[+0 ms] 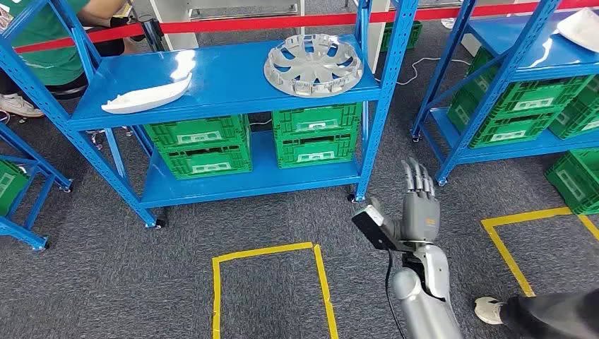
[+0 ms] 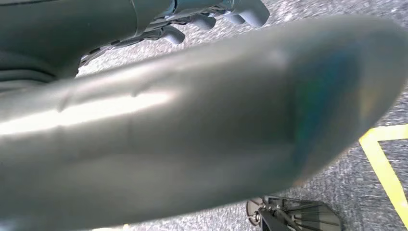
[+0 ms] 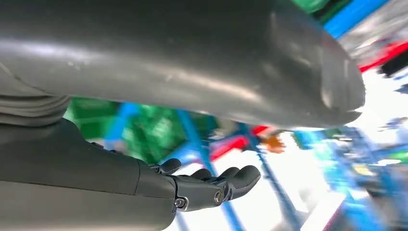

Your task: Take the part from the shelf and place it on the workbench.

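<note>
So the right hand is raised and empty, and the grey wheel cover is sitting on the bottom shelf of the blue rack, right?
Not quite. The wheel cover lies on the top shelf of the blue rack, not the bottom one; the bottom level holds green crates. The head view shows this. The rest stands: the right hand is raised and empty, fingers extended.

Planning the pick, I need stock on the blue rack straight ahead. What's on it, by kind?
White curved part: 1
Grey wheel cover: 1
Green crates, two stacks of two on the lower shelf: 4
Total: 6
</note>
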Robot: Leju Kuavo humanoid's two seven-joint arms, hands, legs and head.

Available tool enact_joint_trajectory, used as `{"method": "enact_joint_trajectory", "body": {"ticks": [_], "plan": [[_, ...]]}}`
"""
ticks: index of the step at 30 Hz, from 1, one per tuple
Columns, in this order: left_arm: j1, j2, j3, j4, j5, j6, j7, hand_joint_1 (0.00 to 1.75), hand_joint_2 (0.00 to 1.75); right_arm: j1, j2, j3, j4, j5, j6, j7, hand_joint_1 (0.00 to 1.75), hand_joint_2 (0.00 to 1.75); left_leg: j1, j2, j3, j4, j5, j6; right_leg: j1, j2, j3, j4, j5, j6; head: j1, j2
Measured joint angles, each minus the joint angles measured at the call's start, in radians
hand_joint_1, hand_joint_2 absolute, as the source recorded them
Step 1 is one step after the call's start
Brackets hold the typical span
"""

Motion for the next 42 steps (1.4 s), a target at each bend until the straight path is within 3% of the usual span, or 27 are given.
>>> {"method": "enact_joint_trajectory", "body": {"ticks": [15, 21, 26, 29, 31, 34, 35, 36, 37, 39, 41, 42], "plan": [[-0.007, -0.019, 0.000, 0.008, -0.080, 0.075, -0.101, 0.00, 0.00, -0.046, -0.044, 0.416, -0.104, 0.274, -0.010, 0.013, 0.00, 0.00, 0.000, 0.000, 0.006, 0.000, 0.000, 0.000, 0.000, 0.000, 0.000, 0.000, 0.000, 0.000, 0.000, 0.000], [-0.009, -0.022, 0.000, 0.012, -0.103, 0.093, -0.110, 0.00, 0.00, -0.062, -0.078, 0.519, -0.116, 0.336, -0.009, 0.016, 0.00, 0.00, -0.001, 0.000, 0.005, 0.003, -0.001, 0.002, -0.002, 0.000, 0.000, -0.002, 0.002, 0.003, 0.000, 0.000], [-0.012, -0.022, 0.000, 0.014, -0.105, 0.100, -0.117, 0.00, 0.00, -0.070, -0.092, 0.553, -0.116, 0.335, -0.001, 0.025, 0.00, 0.00, -0.004, 0.000, 0.001, 0.008, -0.004, 0.011, -0.004, 0.001, 0.001, -0.006, 0.004, 0.011, 0.000, 0.000], [-0.014, -0.024, 0.000, 0.014, -0.108, 0.101, -0.116, 0.00, 0.00, -0.071, -0.096, 0.562, -0.116, 0.334, 0.004, 0.034, 0.00, 0.00, 0.000, 0.001, 0.005, -0.009, -0.004, 0.028, -0.004, 0.000, 0.002, 0.009, 0.020, 0.024, 0.000, 0.000], [-0.014, -0.026, 0.000, 0.015, -0.109, 0.101, -0.114, 0.00, 0.00, -0.075, -0.099, 0.564, -0.116, 0.333, 0.006, 0.037, 0.00, 0.00, 0.007, 0.002, 0.021, -0.022, -0.005, 0.040, -0.004, -0.002, -0.026, 0.058, 0.007, 0.031, 0.003, 0.000], [-0.013, -0.028, 0.000, 0.016, -0.108, 0.101, -0.107, 0.00, 0.00, -0.076, -0.104, 0.566, -0.116, 0.332, 0.012, 0.043, 0.00, 0.00, 0.009, 0.008, 0.031, -0.023, -0.007, 0.042, -0.008, -0.003, -0.139, 0.218, -0.057, 0.042, 0.006, 0.000], [-0.012, -0.029, 0.000, 0.016, -0.106, 0.100, -0.104, 0.00, 0.00, -0.075, -0.106, 0.566, -0.116, 0.330, 0.015, 0.045, 0.00, 0.00, 0.010, 0.009, 0.034, -0.022, -0.009, 0.039, -0.010, -0.003, -0.173, 0.256, -0.062, 0.045, 0.006, 0.000], [-0.011, -0.029, 0.000, 0.017, -0.104, 0.100, -0.102, 0.00, 0.00, -0.073, -0.109, 0.566, -0.116, 0.329, 0.019, 0.047, 0.00, 0.00, 0.012, 0.008, 0.039, -0.021, -0.013, 0.036, -0.013, -0.003, -0.192, 0.261, -0.047, 0.048, 0.006, 0.000], [-0.011, -0.030, 0.000, 0.018, -0.102, 0.100, -0.100, 0.00, 0.00, -0.072, -0.110, 0.566, -0.116, 0.327, 0.021, 0.048, 0.00, 0.00, 0.015, 0.008, 0.046, -0.021, -0.019, 0.031, -0.015, -0.004, -0.190, 0.229, -0.011, 0.050, 0.006, 0.000], [-0.011, -0.031, 0.000, 0.019, -0.101, 0.100, -0.096, 0.00, 0.00, -0.071, -0.115, 0.566, -0.116, 0.325, 0.027, 0.049, 0.00, 0.00, 0.022, 0.006, 0.062, -0.019, -0.037, 0.018, -0.020, -0.003, -0.149, 0.104, 0.076, 0.057, 0.006, 0.000], [-0.013, -0.033, 0.001, 0.019, -0.100, 0.099, -0.095, 0.00, 0.00, -0.071, -0.120, 0.567, -0.116, 0.323, 0.033, 0.050, 0.00, 0.00, 0.024, 0.006, 0.067, -0.017, -0.053, 0.001, -0.018, -0.002, -0.122, 0.022, 0.098, 0.050, 0.008, 0.000], [-0.014, -0.033, 0.001, 0.019, -0.100, 0.099, -0.094, 0.00, 0.00, -0.070, -0.123, 0.568, -0.115, 0.322, 0.036, 0.050, 0.00, 0.00, 0.024, 0.006, 0.070, -0.017, -0.058, -0.008, -0.015, -0.002, -0.120, 0.015, 0.088, 0.040, 0.008, 0.000]]}}
